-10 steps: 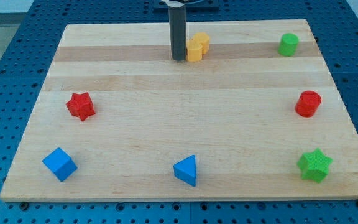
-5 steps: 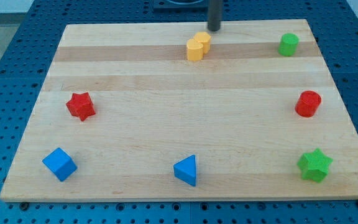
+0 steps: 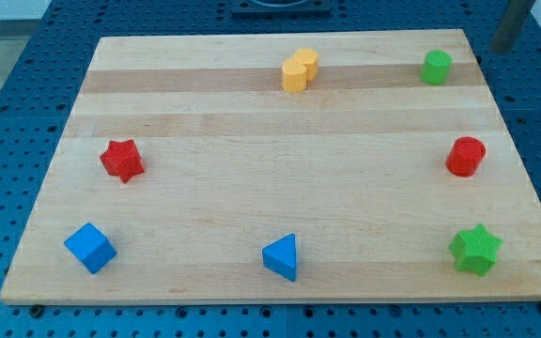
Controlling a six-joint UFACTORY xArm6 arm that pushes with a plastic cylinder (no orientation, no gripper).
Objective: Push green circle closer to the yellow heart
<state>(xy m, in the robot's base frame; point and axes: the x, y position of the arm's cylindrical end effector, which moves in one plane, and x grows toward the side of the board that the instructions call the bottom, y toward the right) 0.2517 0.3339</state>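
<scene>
The green circle [image 3: 435, 68] stands near the board's top right corner. The yellow heart [image 3: 300, 70] lies at the top middle of the board, well to the left of the green circle. My rod shows at the view's top right edge, and my tip [image 3: 502, 49] is just off the board's top right corner, to the right of and slightly above the green circle, apart from it.
A red star [image 3: 121, 160] is at the left, a red cylinder [image 3: 465, 156] at the right. A blue cube [image 3: 90, 248], a blue triangle [image 3: 282, 256] and a green star [image 3: 476, 249] lie along the bottom of the wooden board [image 3: 270, 188].
My tip has moved from beside the yellow heart's left, past the top edge, to beyond the board's top right corner. No block has moved.
</scene>
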